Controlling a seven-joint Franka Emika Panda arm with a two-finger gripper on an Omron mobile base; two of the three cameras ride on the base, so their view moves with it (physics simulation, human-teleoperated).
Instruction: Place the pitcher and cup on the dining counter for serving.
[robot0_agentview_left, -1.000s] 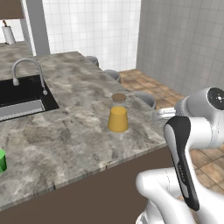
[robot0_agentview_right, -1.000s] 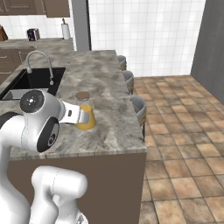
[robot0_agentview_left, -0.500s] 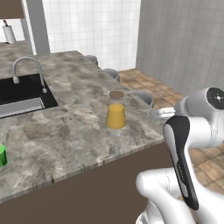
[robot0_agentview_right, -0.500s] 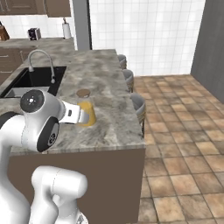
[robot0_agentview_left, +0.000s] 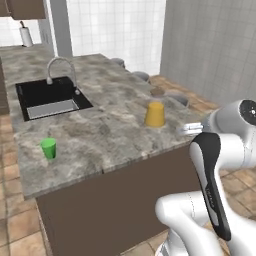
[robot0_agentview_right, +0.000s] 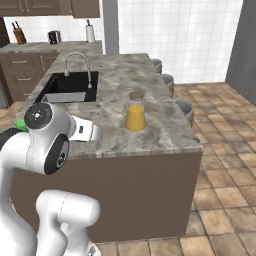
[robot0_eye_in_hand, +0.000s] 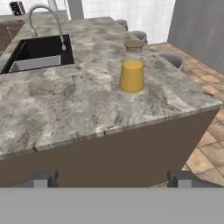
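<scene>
On the long grey-brown marbled stone dining counter (robot0_agentview_left: 105, 130), the clear glass conical pitcher of orange juice with its round brown cork lid (robot0_eye_in_hand: 132, 66) stands upright toward the right end, near the row of grey stools (robot0_agentview_right: 184, 107). The small bright green tumbler cup (robot0_agentview_left: 48, 148) stands well apart from it, near the front edge on the near side of the black sink (robot0_agentview_left: 49, 97).

Your gripper (robot0_eye_in_hand: 112, 178) is spread to its widest and holds nothing; its 2 dark fingertips (robot0_eye_in_hand: 43, 178) hang in front of the counter's edge, short of the pitcher.

Both things appear to be on the counter already, so judge first whether the cup needs bringing closer to the pitcher. If you go for the cup, swing left, come in level, and close around its middle. Keep clear of the curved steel faucet (robot0_agentview_right: 82, 65).
</scene>
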